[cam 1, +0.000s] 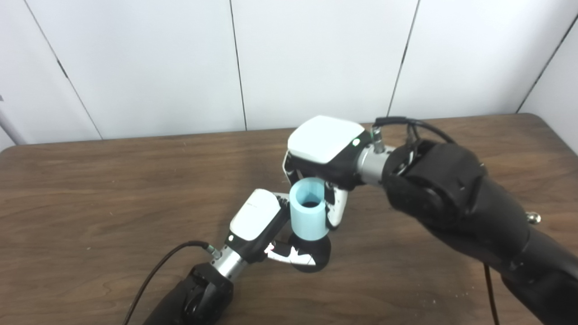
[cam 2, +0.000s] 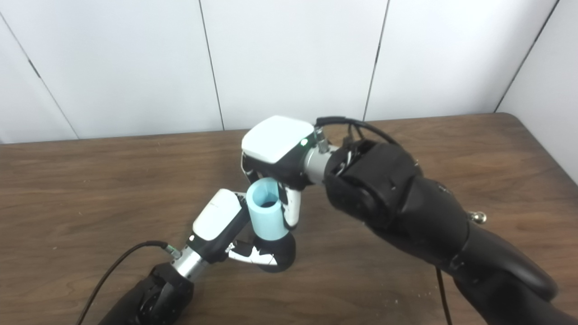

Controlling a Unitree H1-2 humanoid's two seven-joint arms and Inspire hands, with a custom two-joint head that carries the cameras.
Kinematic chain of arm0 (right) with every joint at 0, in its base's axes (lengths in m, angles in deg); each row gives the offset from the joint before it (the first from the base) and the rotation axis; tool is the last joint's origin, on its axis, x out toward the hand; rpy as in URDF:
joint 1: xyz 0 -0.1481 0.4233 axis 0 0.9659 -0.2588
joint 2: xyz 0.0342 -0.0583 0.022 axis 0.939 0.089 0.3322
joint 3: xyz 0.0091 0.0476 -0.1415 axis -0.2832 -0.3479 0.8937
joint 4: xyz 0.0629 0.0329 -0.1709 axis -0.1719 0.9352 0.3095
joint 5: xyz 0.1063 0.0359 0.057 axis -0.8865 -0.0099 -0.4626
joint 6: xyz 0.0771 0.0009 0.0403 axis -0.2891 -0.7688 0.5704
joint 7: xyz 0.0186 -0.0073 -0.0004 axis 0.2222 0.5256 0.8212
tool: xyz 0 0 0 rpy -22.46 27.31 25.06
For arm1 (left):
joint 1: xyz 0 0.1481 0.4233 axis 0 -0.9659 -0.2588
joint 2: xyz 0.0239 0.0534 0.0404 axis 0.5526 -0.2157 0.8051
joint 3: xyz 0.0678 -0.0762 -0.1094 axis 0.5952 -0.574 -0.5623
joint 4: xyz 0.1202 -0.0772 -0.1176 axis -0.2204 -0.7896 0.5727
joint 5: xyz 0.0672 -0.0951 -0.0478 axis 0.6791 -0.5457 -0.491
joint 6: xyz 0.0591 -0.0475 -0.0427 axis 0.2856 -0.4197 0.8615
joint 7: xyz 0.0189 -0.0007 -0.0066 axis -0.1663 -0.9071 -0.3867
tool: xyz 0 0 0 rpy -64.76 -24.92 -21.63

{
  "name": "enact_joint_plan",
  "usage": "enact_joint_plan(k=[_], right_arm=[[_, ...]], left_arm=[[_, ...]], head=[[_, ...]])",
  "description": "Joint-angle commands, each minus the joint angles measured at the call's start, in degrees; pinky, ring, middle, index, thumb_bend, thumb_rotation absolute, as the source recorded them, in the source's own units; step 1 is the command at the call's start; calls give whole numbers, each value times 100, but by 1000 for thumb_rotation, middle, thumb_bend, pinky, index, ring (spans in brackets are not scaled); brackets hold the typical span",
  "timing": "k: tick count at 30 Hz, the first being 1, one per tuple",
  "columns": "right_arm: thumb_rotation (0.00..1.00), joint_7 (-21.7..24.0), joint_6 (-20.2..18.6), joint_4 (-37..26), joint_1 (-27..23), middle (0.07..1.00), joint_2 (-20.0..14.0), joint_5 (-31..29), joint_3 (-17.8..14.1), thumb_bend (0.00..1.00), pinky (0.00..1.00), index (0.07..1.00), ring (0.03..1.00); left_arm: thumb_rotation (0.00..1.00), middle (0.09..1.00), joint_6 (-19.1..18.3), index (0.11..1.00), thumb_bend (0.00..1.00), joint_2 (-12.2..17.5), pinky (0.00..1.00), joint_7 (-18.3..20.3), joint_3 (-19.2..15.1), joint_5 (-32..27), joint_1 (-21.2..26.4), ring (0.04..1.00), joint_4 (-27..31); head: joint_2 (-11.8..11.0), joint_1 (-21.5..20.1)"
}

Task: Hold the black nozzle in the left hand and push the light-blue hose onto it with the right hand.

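Light-blue hose (cam 1: 309, 211) is standing nearly upright at the middle of the left eye view, its open mouth facing up toward the camera, and the black nozzle (cam 1: 314, 258) is sitting right at its lower end, touching it. The left hand (cam 1: 259, 225) is coming up from the bottom edge and clutching that nozzle, a white-tipped thumb lying across its dark body. The right hand (cam 1: 323, 155) is reaching in from the right and curling down around the hose, fingers (cam 1: 336, 208) pressing its right flank. Both pieces are hanging above the brown wooden desk (cam 1: 90, 203) (whether anything touches the wood, I cannot tell).

Over to the right eye view: the hose (cam 2: 268, 208) is leaning slightly left, its bottom meeting the nozzle (cam 2: 277, 255), though how far it sits over the nozzle is not visible. The left hand (cam 2: 221, 223) is wrapping the nozzle from the left, and the right hand (cam 2: 275, 146) is gripping the hose from above. A black cable (cam 2: 122, 262) is trailing off the left wrist.
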Motion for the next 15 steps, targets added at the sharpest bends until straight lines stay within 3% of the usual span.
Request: enact_joint_plan(k=[1, 15], right_arm=[[0, 614, -80, 252, 174, 469, -23, -3, 238, 532, 19, 487, 110], [0, 614, -80, 33, 757, 469, -27, 208, -2, 530, 14, 490, 104]], left_arm=[[348, 393, -166, 361, 623, 205, 378, 597, 344, 357, -499, 432, -329], [348, 395, -132, 360, 622, 240, 375, 587, 344, 309, -506, 430, -344]], head=[[14, -11], [20, -27]])
